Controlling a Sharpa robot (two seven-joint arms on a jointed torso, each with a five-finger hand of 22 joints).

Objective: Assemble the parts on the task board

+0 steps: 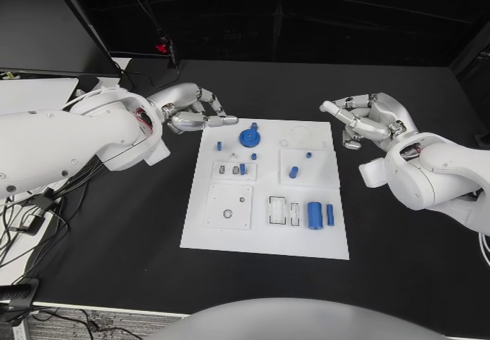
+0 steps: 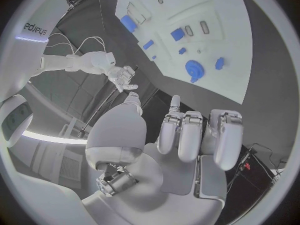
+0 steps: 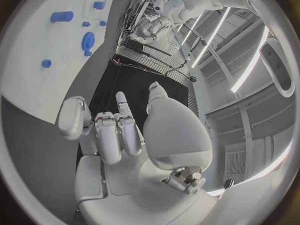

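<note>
On the black table (image 1: 122, 234) lies the unlabelled task board (image 1: 268, 237); left hand (image 1: 194, 112) and right hand (image 1: 365, 119) hover empty, fingers loosely apart.

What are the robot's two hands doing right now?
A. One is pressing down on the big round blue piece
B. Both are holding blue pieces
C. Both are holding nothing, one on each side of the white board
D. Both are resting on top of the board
C: the left hand and the right hand hold nothing beside the far corners of the white board, and the blue pieces, like the big round one, sit untouched.
</note>
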